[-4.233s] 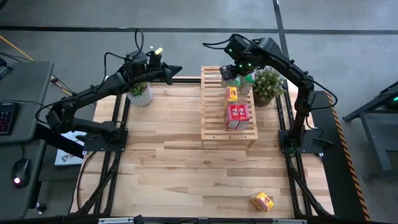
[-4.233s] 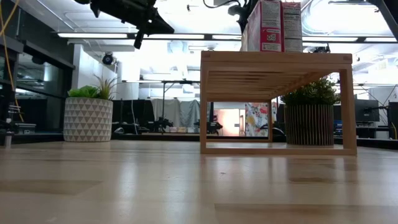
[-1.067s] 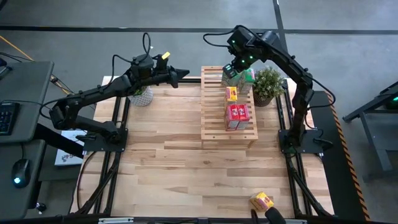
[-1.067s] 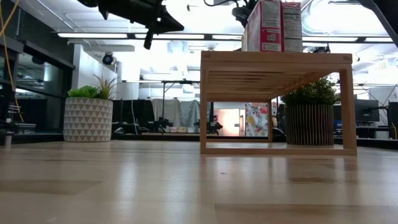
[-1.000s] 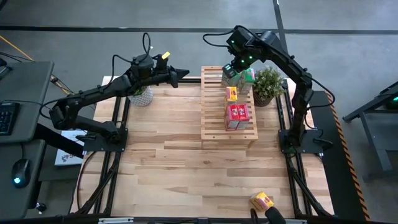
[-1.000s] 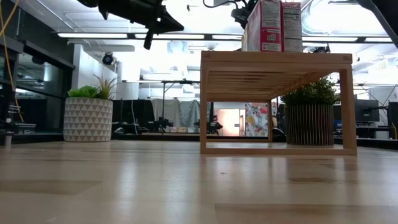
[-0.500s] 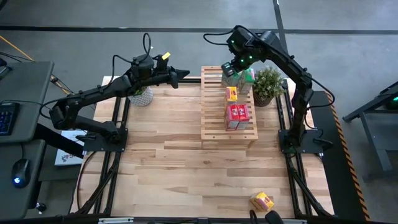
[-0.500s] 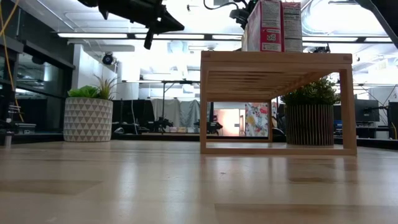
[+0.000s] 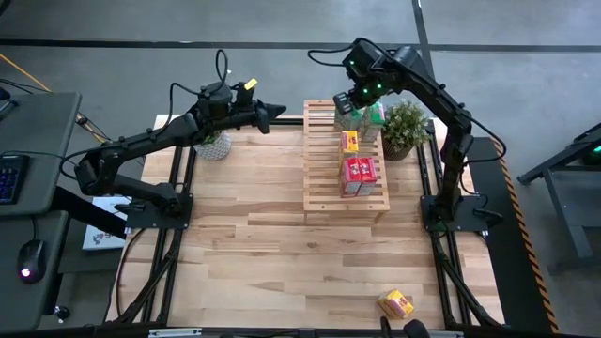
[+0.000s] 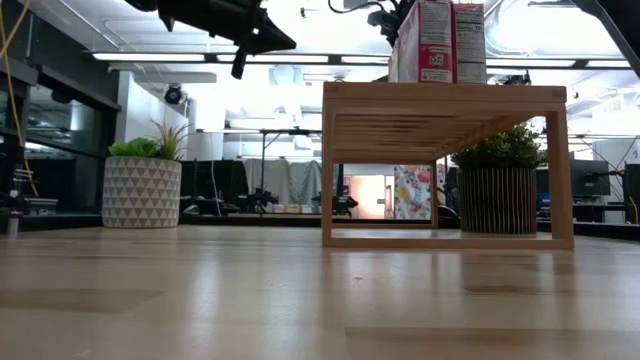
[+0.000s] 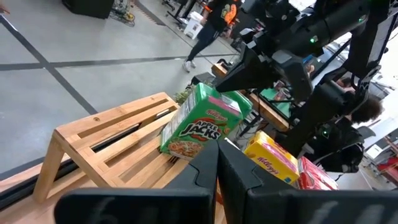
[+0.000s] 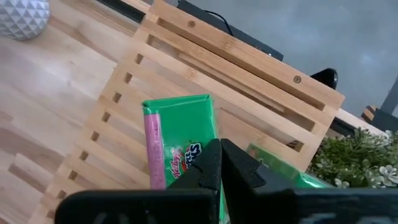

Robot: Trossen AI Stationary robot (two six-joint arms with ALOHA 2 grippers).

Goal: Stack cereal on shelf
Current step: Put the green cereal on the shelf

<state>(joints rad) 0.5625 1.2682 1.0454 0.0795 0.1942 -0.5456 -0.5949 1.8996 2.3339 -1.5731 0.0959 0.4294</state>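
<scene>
The shelf (image 9: 343, 160) stands at the table's far middle, its legs on the tabletop. On its slats stand two green cereal boxes (image 9: 362, 115) at the far end, then a yellow one (image 9: 349, 142) and two red ones (image 9: 359, 175). Another yellow box (image 9: 395, 303) lies on the table near the front edge. My right gripper (image 9: 344, 101) hovers shut just over the left green box (image 12: 177, 140). My left gripper (image 9: 278, 112) hangs shut in the air left of the shelf's far end, pointing at it. My right gripper comes at the left green box from above, slanting down, with its shut fingertips (image 12: 211, 155) by the box's top edge (image 11: 217, 102). I cannot tell whether they touch it. The box stands on the shelf's slats.
A plant in a white patterned pot (image 9: 214, 143) stands at the far left under my left arm. A bushy plant in a dark pot (image 9: 404, 127) stands right of the shelf's far end. Bare wooden tabletop (image 9: 282, 244) lies between the shelf and the front edge.
</scene>
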